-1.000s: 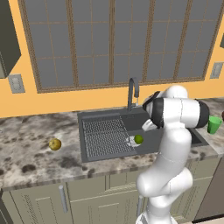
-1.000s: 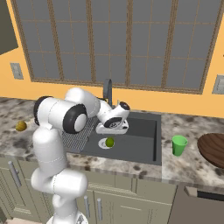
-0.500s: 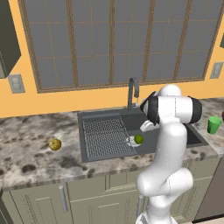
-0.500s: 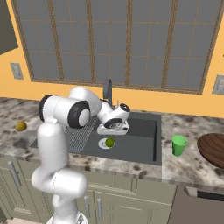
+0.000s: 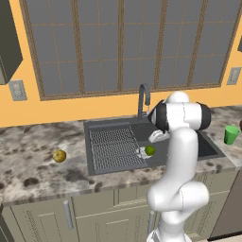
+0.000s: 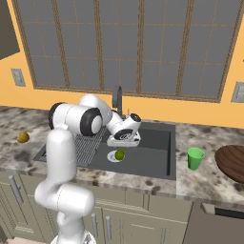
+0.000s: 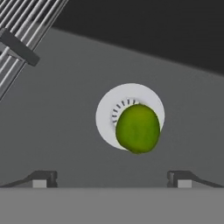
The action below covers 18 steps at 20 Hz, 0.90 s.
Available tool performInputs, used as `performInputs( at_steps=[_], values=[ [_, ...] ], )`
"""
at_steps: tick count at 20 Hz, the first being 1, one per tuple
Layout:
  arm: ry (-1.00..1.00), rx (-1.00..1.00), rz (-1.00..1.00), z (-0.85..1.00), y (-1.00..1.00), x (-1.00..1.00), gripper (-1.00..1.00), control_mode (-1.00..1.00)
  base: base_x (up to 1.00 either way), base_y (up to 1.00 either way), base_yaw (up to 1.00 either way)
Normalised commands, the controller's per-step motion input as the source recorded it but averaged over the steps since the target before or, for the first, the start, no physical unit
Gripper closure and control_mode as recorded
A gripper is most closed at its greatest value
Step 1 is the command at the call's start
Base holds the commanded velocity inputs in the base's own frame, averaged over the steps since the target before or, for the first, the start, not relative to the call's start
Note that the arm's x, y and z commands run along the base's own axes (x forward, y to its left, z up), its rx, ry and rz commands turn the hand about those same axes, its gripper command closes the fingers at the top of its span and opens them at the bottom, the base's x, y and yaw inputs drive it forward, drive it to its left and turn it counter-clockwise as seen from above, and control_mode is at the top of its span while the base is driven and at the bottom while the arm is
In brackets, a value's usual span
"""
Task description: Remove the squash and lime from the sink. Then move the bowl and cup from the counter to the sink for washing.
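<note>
Above the sink's point(image 6: 157, 164) drain point(image 7: 109, 109), the wide-open pincer point(image 7: 111, 178) hovers over the lime point(image 7: 138, 128), apparently clear of it.

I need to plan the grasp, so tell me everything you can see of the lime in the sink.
The lime is a small, round, bright green ball with a smooth, faintly mottled skin, slightly longer than wide in the hand view. It lies on the floor of the dark grey sink, resting partly over the round silver drain, just beside the ribbed drainboard. The open gripper hangs directly above it, fingertips apart and not touching it.
</note>
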Motion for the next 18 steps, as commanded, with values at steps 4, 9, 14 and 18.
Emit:
performInputs(
  at_steps=[4, 9, 14, 18],
  values=[
    [0.00, -0.01, -0.02, -0.21, 0.04, 0.23, -1.00, -1.00, 0.00, 0.00, 0.00],
    [0.00, -0.03, -0.04, -0.24, 0.05, 0.24, -1.00, -1.00, 0.00, 0.00, 0.00],
    [0.00, -0.03, -0.04, -0.24, 0.02, 0.27, -1.00, -1.00, 0.00, 0.00, 0.00],
    [0.05, -0.01, -0.02, -0.19, 0.00, 0.10, -1.00, -1.00, 0.00, 0.00, 0.00]
  ],
)
